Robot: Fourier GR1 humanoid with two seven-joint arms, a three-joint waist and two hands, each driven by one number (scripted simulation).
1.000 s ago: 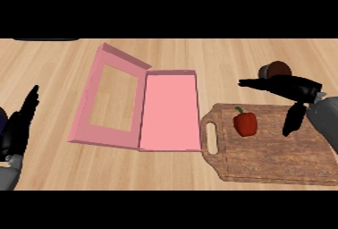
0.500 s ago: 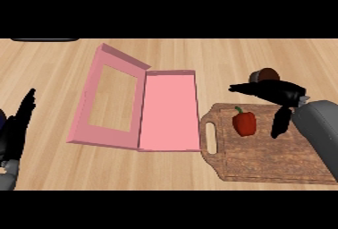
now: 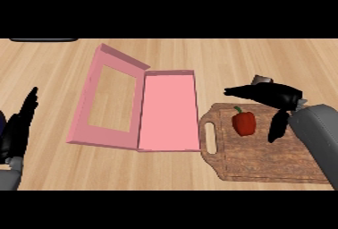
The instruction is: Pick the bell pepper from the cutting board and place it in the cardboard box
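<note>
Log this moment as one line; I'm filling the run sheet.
phase: reaching | right hand: open, above bell pepper | pepper: on cutting board | box: open | left hand: resting

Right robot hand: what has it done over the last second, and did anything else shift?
The right robot hand has moved left across the view and now sits over the cutting board, open, just above and to the right of the red bell pepper without touching it. It now mostly hides the dark object behind it. The pepper, the board, the open pink box and the resting left robot hand stayed put.
</note>
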